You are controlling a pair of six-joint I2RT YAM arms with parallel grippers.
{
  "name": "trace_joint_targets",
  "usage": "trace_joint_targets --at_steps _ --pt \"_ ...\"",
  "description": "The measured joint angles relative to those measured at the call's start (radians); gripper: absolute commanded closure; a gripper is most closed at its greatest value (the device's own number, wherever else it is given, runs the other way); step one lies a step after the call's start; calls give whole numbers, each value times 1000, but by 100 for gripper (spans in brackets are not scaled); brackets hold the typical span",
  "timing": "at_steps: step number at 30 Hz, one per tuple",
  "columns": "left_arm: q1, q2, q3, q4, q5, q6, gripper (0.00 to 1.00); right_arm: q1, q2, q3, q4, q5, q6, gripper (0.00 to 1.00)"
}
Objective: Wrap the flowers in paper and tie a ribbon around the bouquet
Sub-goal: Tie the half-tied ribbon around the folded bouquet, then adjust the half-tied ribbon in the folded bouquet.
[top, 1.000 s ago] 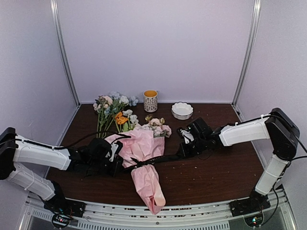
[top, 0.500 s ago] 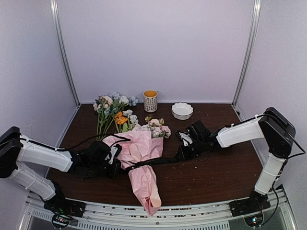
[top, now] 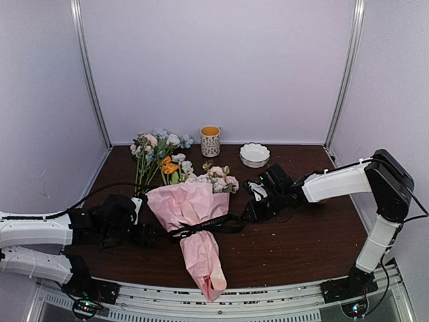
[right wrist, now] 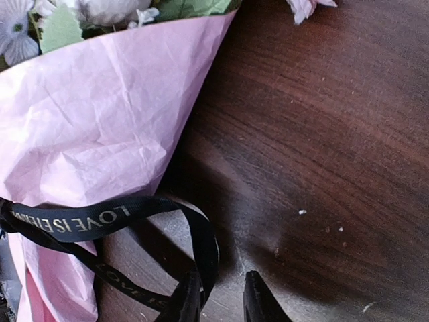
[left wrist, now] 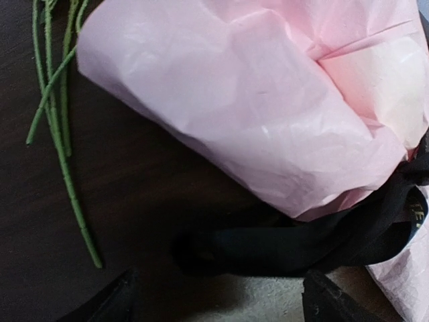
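My left gripper point(left wrist: 221, 298) gapes wide, with the ribbon point(left wrist: 281, 245) end lying just ahead. My right gripper point(right wrist: 220, 298), narrowly parted, sits at the ribbon's opposite loop.

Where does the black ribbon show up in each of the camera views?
Top external: ribbon across the bouquet's waist, mid-table.
Left wrist: ribbon lower right, under the pink paper's edge.
Right wrist: ribbon lower left, a lettered loop.
Shared landmark: the crinkled pink paper cone.
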Motion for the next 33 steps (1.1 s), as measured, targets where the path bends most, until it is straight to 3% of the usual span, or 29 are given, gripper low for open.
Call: trace_joint_targets --at_steps 3,9,13,20,24,29,31,33 --pt "0 -31 33 -105 -58 1 12 0 -34 6 -27 26 -4 73" --pt "-8 -60 96 -155 -43 108 32 49 -77 74 -87 62 -47 69" --pt "-84 -48 125 -64 53 289 19 113 -78 118 -86 49 -69 69" --pt "-103 166 255 18 239 541 19 122 -79 119 -79 27 -68 68" --pt "-81 286 330 3 280 627 33 120 -79 106 -72 26 -67 67" --pt "-55 388 440 -50 323 712 63 120 -79 82 -64 22 -67 67" --pt "-55 411 469 -68 331 735 64 120 -79 74 -63 21 -67 67" --pt "-55 431 493 -106 338 754 59 120 -81 66 -62 21 -68 67"
